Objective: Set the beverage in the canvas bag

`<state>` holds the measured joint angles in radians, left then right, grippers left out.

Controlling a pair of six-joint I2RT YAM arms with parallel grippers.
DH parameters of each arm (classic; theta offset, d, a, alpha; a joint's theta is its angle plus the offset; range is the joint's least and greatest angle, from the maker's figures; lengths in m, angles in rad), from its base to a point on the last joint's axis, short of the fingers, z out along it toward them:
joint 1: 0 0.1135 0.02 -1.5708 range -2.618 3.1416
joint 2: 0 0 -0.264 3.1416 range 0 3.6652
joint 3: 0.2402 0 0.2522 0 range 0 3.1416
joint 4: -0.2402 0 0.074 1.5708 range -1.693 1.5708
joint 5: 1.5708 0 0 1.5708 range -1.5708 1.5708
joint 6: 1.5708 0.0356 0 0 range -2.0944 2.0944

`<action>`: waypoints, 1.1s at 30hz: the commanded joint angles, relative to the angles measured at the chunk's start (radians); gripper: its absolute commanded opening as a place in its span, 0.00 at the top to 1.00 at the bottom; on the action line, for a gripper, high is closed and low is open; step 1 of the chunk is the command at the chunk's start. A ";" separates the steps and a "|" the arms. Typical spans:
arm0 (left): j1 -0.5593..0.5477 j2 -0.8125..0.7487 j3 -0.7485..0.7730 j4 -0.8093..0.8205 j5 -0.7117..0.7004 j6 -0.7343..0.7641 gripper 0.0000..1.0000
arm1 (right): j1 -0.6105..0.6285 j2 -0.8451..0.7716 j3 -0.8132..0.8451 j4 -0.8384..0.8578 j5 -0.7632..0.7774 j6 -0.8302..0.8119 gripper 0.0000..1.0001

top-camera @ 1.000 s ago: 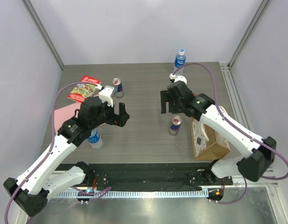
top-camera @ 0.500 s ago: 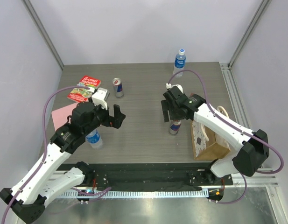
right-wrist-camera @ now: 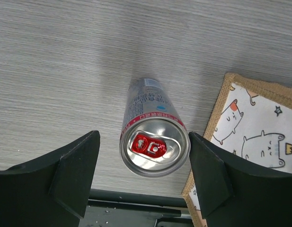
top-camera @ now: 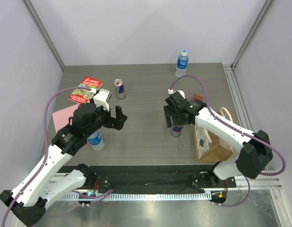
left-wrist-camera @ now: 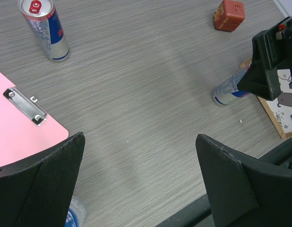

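A slim silver, blue and red beverage can [top-camera: 176, 130] stands upright beside the canvas bag [top-camera: 216, 147], a tan tote with a white cartoon panel and cream rope handles. My right gripper [top-camera: 172, 117] is open and hovers directly over this can. In the right wrist view the can's top [right-wrist-camera: 155, 146] sits between the two fingers, untouched, with the bag's edge [right-wrist-camera: 252, 127] at the right. My left gripper [top-camera: 118, 117] is open and empty above the table's middle left. From the left wrist view the can [left-wrist-camera: 227, 90] and bag [left-wrist-camera: 284, 108] show at the right.
A second can [top-camera: 119, 88] stands at the back left. One water bottle [top-camera: 181, 62] is at the far edge, another [top-camera: 96, 141] is under my left arm. A book [top-camera: 85, 89] and a pink clipboard [top-camera: 64, 115] lie at the left. A small red block [left-wrist-camera: 229, 14] sits behind the bag.
My right gripper has moved nearer and lower, coming over the can beside the bag. My left arm drew back slightly to the left, then held still.
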<state>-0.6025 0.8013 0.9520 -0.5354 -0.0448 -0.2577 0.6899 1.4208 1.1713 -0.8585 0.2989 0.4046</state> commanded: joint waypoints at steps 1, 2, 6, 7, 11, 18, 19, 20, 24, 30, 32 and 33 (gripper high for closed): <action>-0.002 0.002 -0.002 0.038 -0.013 0.005 0.00 | -0.013 0.003 -0.027 0.064 -0.012 -0.001 0.22; -0.002 0.004 -0.004 0.038 -0.013 0.006 0.00 | -0.015 0.003 -0.035 0.079 -0.012 -0.001 0.22; -0.002 0.010 -0.001 0.040 -0.009 0.002 0.00 | -0.018 0.004 -0.047 0.102 -0.007 0.000 0.27; -0.002 0.009 -0.001 0.040 -0.006 0.002 0.00 | -0.020 0.006 -0.048 0.105 -0.001 0.000 0.31; -0.002 0.010 -0.002 0.040 -0.004 0.001 0.00 | -0.021 0.001 -0.044 0.108 0.037 0.008 0.52; -0.002 0.013 -0.002 0.038 -0.003 -0.003 0.00 | -0.021 -0.013 0.131 0.024 0.088 0.003 0.99; -0.002 0.012 -0.002 0.037 -0.001 -0.003 0.00 | -0.021 -0.013 0.167 0.004 0.120 -0.001 0.99; -0.002 0.013 -0.002 0.037 0.000 -0.002 0.00 | -0.021 -0.013 0.244 -0.028 0.135 -0.004 0.99; -0.002 0.007 -0.004 0.034 0.003 -0.003 0.00 | -0.023 -0.020 0.411 -0.099 0.201 -0.016 0.99; -0.002 -0.001 -0.009 0.035 0.005 -0.006 0.00 | -0.030 -0.023 0.631 -0.261 0.402 -0.032 0.99; -0.002 0.002 -0.007 0.034 0.008 -0.006 0.00 | -0.039 -0.042 0.677 -0.319 0.477 -0.029 0.99; -0.002 0.001 -0.009 0.037 0.010 -0.006 0.00 | -0.046 -0.049 0.686 -0.335 0.494 -0.033 0.99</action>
<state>-0.6025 0.8150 0.9504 -0.5350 -0.0433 -0.2584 0.6655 1.4319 1.7641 -1.0756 0.5831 0.3897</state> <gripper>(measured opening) 0.996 0.591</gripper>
